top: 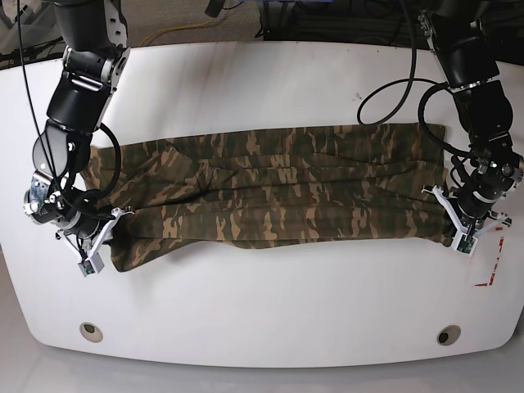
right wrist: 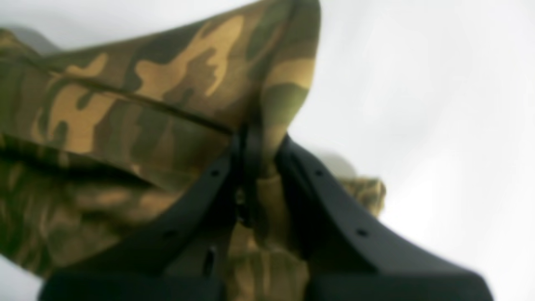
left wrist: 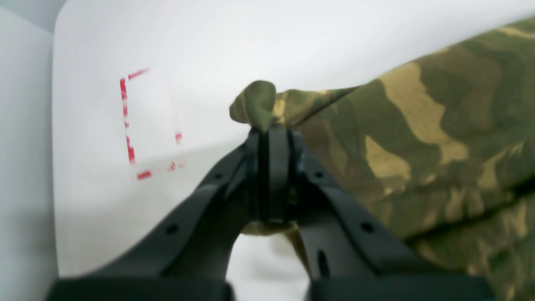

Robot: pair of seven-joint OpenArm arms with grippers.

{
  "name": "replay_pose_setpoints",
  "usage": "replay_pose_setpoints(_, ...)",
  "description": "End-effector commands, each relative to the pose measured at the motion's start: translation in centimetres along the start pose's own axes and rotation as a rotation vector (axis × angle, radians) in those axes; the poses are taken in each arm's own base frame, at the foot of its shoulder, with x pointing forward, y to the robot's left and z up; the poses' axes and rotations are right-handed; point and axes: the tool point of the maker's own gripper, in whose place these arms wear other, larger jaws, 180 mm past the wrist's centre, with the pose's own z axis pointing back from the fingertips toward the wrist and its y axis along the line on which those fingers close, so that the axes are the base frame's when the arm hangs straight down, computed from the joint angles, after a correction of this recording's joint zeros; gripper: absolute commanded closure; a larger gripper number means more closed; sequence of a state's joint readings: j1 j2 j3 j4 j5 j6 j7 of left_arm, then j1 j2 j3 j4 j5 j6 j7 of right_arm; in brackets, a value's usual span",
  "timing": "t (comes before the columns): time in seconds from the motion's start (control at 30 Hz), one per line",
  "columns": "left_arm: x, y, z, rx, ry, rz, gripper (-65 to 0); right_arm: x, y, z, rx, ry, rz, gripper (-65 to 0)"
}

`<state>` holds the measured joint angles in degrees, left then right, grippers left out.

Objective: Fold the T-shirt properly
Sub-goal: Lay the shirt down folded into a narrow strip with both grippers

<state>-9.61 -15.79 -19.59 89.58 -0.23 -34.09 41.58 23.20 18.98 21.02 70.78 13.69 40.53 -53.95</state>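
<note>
**Both ends pinched, cloth slack between**

Black gripper fingers fill the foreground of both wrist views, each pair closed on a pinch of camouflage cloth.

- Table (top: pixel 262 319): white, rounded, bare along the front edge; red tape marks (left wrist: pixel 129 125) near the left arm's end.
- T-shirt (top: pixel 270 196): stretched as a long band across the middle of the table, already gathered lengthwise into wrinkled layers, one end at each arm.
- Left gripper (left wrist: pixel 269 133): clamped tight on a small nub of fabric poking above the tips, at the band's end on the base view's right (top: pixel 460 232).
- Right gripper (right wrist: pixel 255 142): clamped on a thicker bunch of fabric, at the opposite end (top: pixel 90 250).

Likely trouble from here:
- Small bite in the left gripper; could slip free under any sideways pull, dropping that end.
- Uneven lift or travel between arms; likely to skew the band and leave a crooked fold.
- Wrinkled layers in the middle; may drag and bunch further rather than lie flat.
- Thick bunch in the right gripper; may hold more layers than intended and pull the lower layer along.
</note>
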Motion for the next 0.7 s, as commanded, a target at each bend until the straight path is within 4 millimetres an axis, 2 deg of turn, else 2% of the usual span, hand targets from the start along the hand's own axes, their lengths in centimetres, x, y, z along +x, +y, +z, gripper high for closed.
replay_pose_setpoints(0.0, 0.0, 1.6, 0.8, 0.054, 0.001, -0.019, 0.0, 1.5, -1.0, 1.9, -0.06, -0.027, 0.026, 0.0)
replay_pose_setpoints(0.07, -1.0, 1.2, 1.0, 0.047, 0.023, -0.021, 0.0, 0.3, -0.9, 2.6, -0.079, -0.009, 0.017, -3.2)
replay_pose_setpoints(0.17, -3.0, 0.4, 1.2, 0.029, 0.063, -0.021, 0.0, -1.1, -0.9, 3.9, -0.111, 0.0, 0.0, -13.2)
replay_pose_setpoints(0.23, -4.0, 0.8, 1.8, 0.042, 0.082, -0.029, 0.0, -2.2, -0.9, 4.7, -0.13, 0.019, -0.012, -20.5)
replay_pose_setpoints(0.33, -5.4, 0.6, 2.1, 0.035, 0.112, -0.036, 0.0, -4.3, -1.1, 5.4, -0.151, 0.059, -0.039, -27.7)
replay_pose_setpoints(0.5, -6.8, 0.2, 2.2, 0.025, 0.146, -0.036, -1.3, -7.5, -0.9, 5.4, -0.145, 0.109, -0.095, -32.3)
replay_pose_setpoints(0.53, -7.2, -0.1, 2.2, 0.017, 0.156, -0.035, -3.5, -7.8, -0.8, 5.4, -0.144, 0.118, -0.097, -32.2)
replay_pose_setpoints(0.6, -7.5, -0.9, 2.0, -0.006, 0.168, -0.053, -14.3, -7.5, -0.6, 5.6, -0.135, 0.103, -0.096, -32.3)
replay_pose_setpoints(0.67, -7.6, -1.1, 2.0, -0.018, 0.185, -0.083, -28.5, -6.7, -0.1, 5.9, -0.117, 0.065, -0.093, -32.5)
